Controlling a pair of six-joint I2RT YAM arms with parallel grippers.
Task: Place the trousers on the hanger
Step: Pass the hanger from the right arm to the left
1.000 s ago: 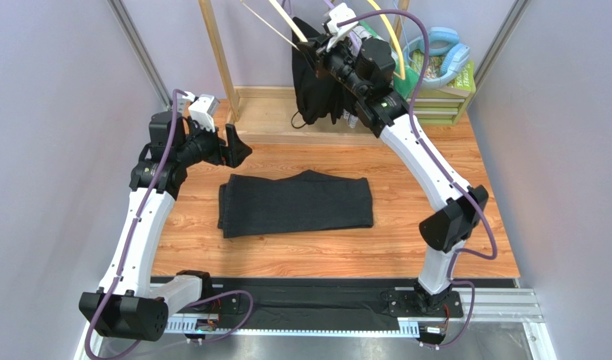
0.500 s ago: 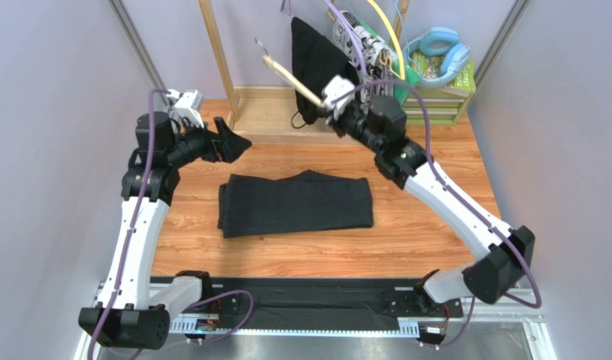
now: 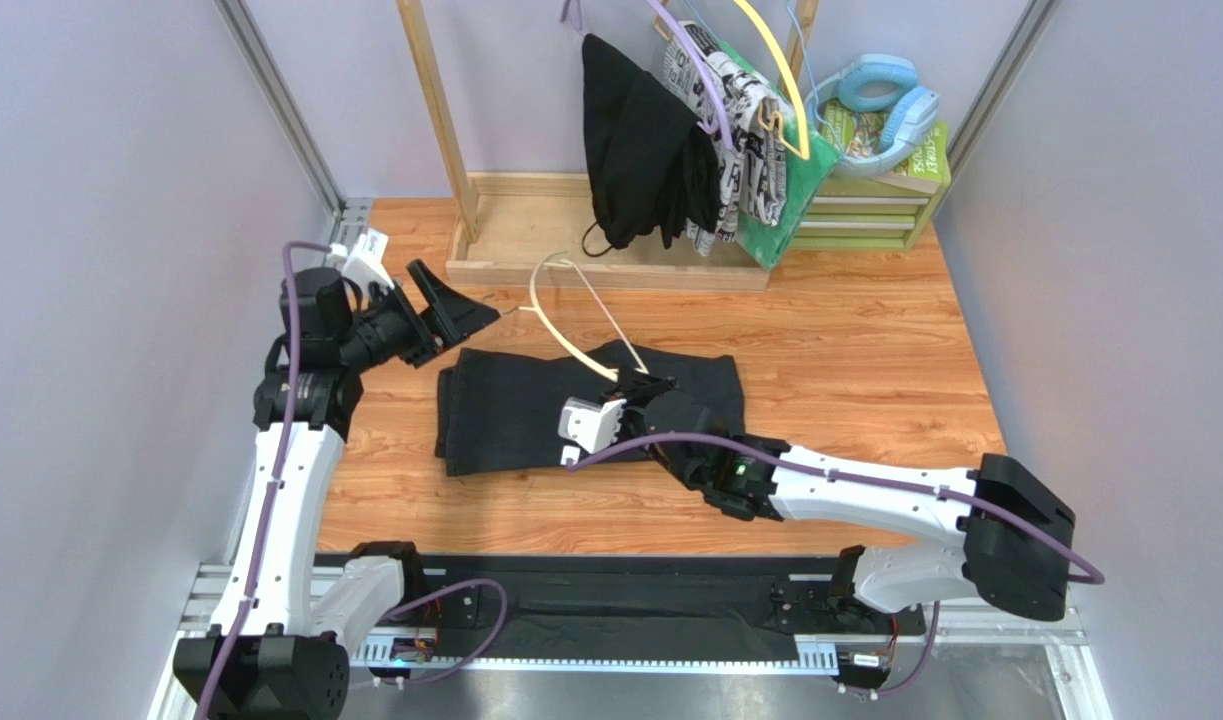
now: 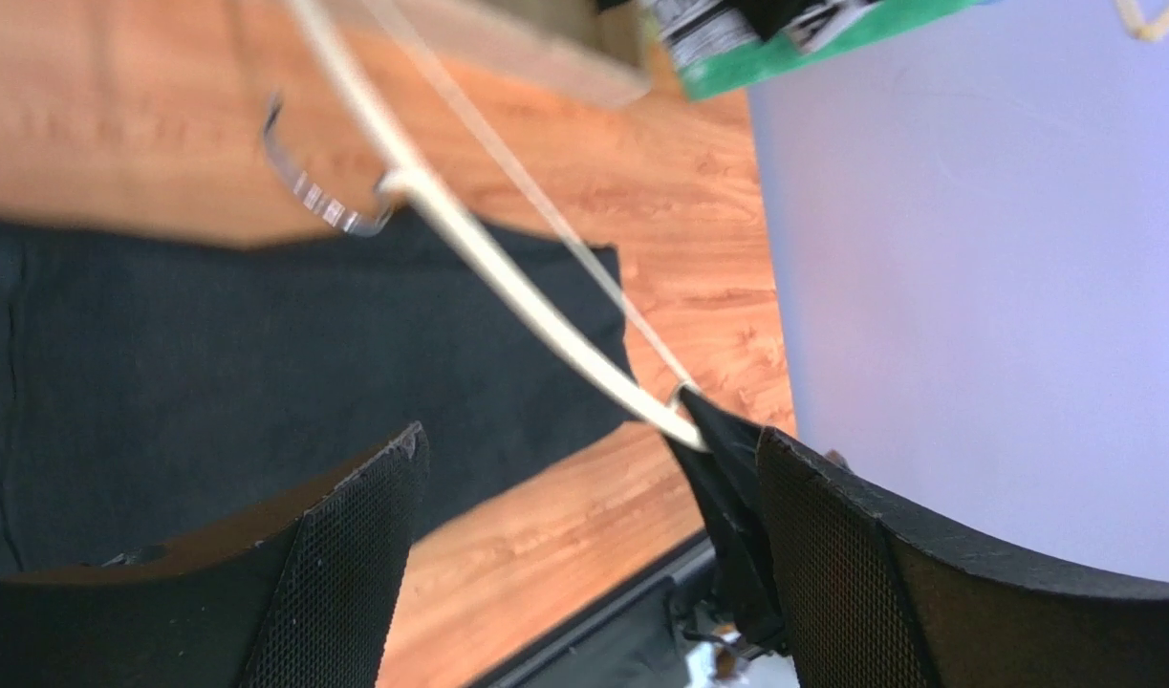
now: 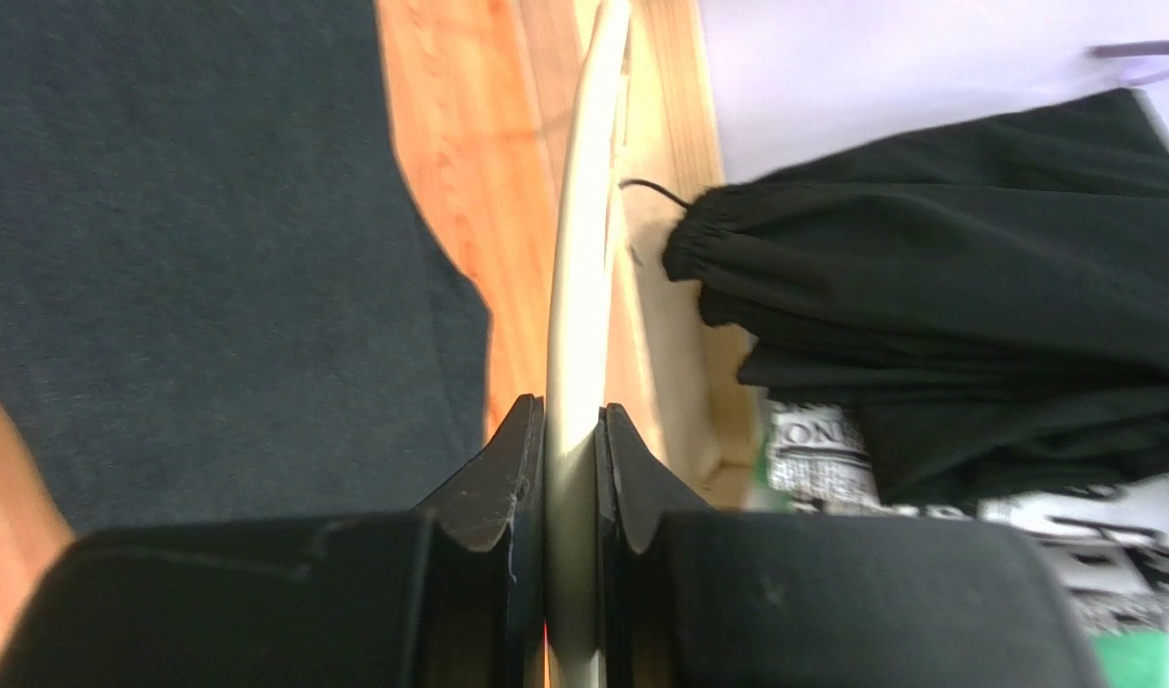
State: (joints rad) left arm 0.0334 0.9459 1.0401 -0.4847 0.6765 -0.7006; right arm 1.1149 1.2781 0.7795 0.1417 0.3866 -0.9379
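The dark trousers [image 3: 590, 405] lie folded flat in the middle of the table; they also show in the left wrist view [image 4: 231, 373] and the right wrist view [image 5: 188, 244]. My right gripper [image 3: 634, 393] is low over the trousers, shut on the pale cream hanger [image 3: 568, 323], which rises from the jaws toward the back left. The hanger's bar runs straight out between the right fingers [image 5: 573, 330]. In the left wrist view the hanger [image 4: 475, 244] and its hook [image 4: 317, 194] hang over the trousers. My left gripper [image 3: 455, 303] is open and empty, beside the trousers' back left corner.
A wooden rack [image 3: 602, 248] at the back carries a black garment [image 3: 640, 135], a black-and-white patterned cloth [image 3: 737, 105] and a yellow hanger [image 3: 775, 68]. A green drawer box with blue headphones [image 3: 880, 98] stands back right. Purple walls close both sides.
My right arm has swung down from the rack to low over the trousers, carrying the cream hanger with it. My left gripper has shifted slightly at the same height.
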